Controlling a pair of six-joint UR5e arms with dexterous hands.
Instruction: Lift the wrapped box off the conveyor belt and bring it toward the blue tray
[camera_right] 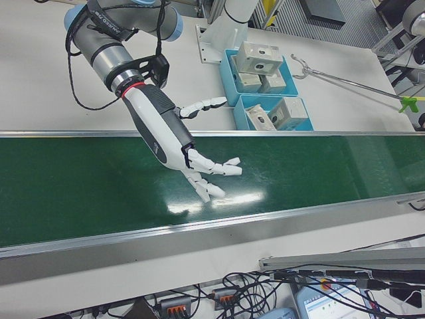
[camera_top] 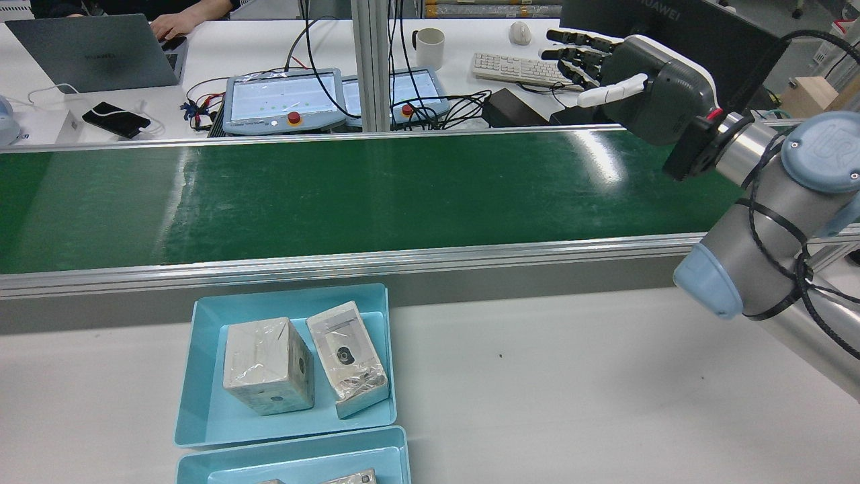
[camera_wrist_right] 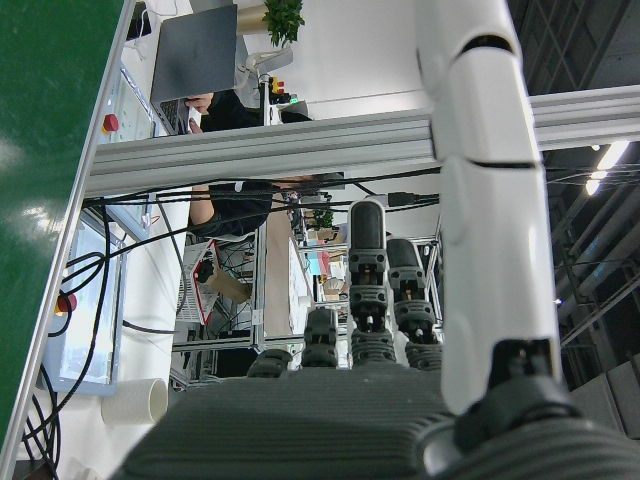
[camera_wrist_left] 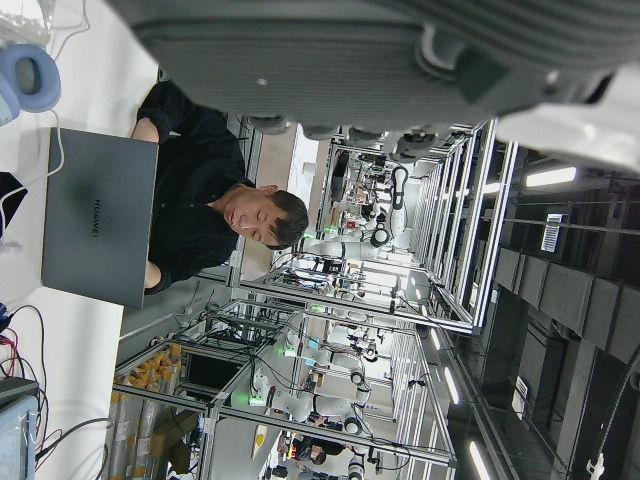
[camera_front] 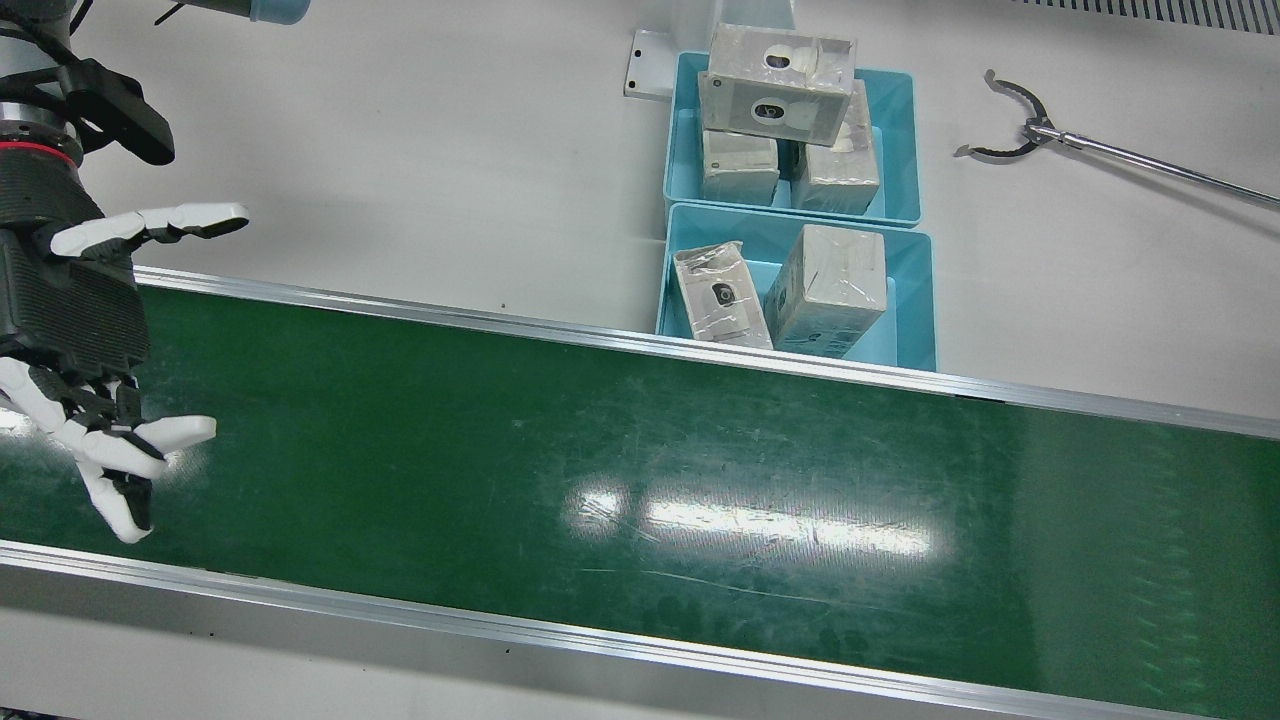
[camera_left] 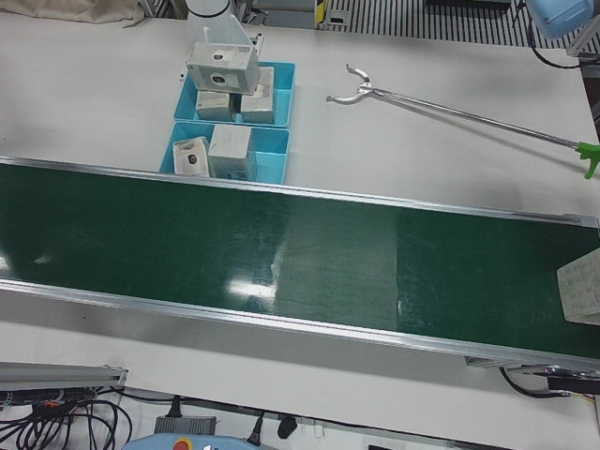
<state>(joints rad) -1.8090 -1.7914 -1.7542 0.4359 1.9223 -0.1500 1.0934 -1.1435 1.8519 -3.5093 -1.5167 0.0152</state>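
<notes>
We see the wrapped box (camera_left: 583, 292) at the conveyor belt's (camera_front: 600, 480) far end, well apart from the right hand (camera_right: 189, 158), whose fingers (camera_right: 219, 166) hover spread and empty.

Box (camera_left: 581, 291) on the belt (camera_left: 281, 253) — cut off by the left-front view's right edge. Left hand (camera_wrist_left: 400, 60) — only its blurred underside shows.

Wrapped box (camera_left: 581, 292) at belt's (camera_left: 281, 253) end

robotics lab — conveyor belt (camera_front: 640, 480), teach pendants (camera_top: 285, 97), equipment racks (camera_wrist_left: 380, 330)
</notes>
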